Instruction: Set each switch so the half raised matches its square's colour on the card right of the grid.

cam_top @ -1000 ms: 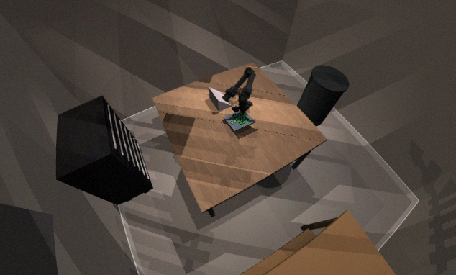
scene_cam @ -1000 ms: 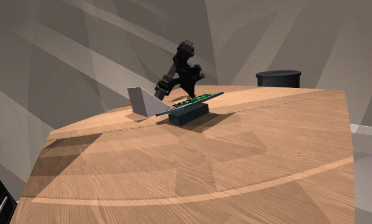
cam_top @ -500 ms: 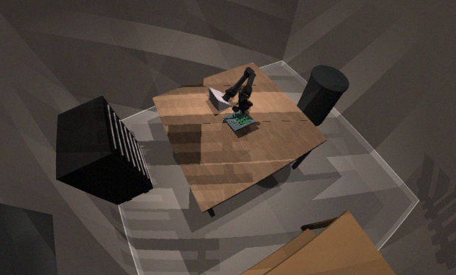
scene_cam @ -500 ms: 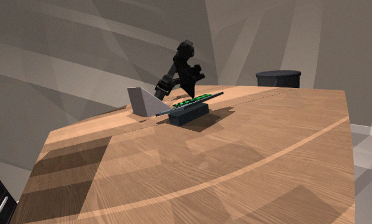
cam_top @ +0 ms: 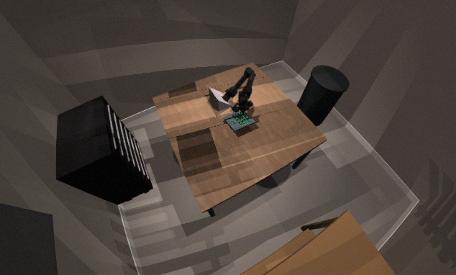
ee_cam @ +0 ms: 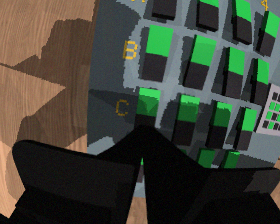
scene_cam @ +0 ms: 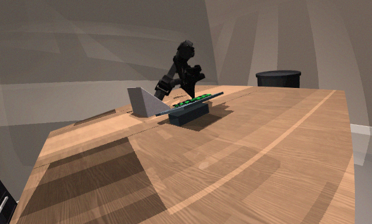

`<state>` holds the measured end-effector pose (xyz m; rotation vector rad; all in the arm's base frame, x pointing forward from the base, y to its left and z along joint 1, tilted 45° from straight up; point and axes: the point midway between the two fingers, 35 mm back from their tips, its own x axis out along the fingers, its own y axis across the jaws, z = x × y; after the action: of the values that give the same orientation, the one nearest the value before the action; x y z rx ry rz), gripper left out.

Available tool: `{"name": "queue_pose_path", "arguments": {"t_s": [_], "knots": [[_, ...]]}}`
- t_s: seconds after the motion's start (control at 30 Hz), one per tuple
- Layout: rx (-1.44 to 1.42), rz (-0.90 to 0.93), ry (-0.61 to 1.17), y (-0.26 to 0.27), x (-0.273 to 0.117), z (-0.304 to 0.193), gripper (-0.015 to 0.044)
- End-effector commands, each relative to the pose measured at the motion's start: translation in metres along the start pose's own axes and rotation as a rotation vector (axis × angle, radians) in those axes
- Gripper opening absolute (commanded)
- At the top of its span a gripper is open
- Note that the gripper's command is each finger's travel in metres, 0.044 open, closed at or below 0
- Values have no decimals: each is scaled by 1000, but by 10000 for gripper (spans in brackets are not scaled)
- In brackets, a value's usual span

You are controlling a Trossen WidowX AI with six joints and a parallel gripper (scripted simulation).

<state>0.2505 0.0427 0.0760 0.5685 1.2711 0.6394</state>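
The tilted blue-grey switch panel (cam_top: 239,127) (scene_cam: 219,94) (ee_cam: 108,75) carries rows of rocker switches, each with a green far half and a dark near half. My gripper (cam_top: 242,112) (scene_cam: 193,97) (ee_cam: 144,131) is shut and empty. Its fingertips are at the dark near half of switch C1 (ee_cam: 149,101), apparently touching or just above it. Switch B1 (ee_cam: 157,52) stands behind C1, clear of the fingers. The card (ee_cam: 275,112) lies at the panel's right edge, with dark and green squares. The fingers hide much of row D. Which halves are raised is hard to tell.
A pale wedge-shaped block (cam_top: 218,100) (scene_cam: 145,102) stands on the wooden table (cam_top: 257,144) (scene_cam: 236,164) close to the panel and arm. A dark base block (scene_cam: 189,114) supports the panel. A black barrel (cam_top: 322,95) (scene_cam: 278,80) stands beyond the table.
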Motion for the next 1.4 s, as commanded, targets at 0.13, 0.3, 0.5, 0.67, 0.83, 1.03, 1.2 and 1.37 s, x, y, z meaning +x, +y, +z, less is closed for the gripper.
{"name": "queue_pose_path", "arguments": {"t_s": [0.13,0.3,0.5,0.67,0.83,1.03,1.2,1.37], "knots": [[3,5,-3,1,1,0,0],[3,5,-3,1,2,0,0],[3,5,-3,1,3,0,0],[3,5,-3,1,3,0,0],[3,5,-3,1,4,0,0],[4,-1,22,-1,-52,3,0],[4,3,25,0,-61,3,0],[3,-1,24,-47,-61,3,0]]}}
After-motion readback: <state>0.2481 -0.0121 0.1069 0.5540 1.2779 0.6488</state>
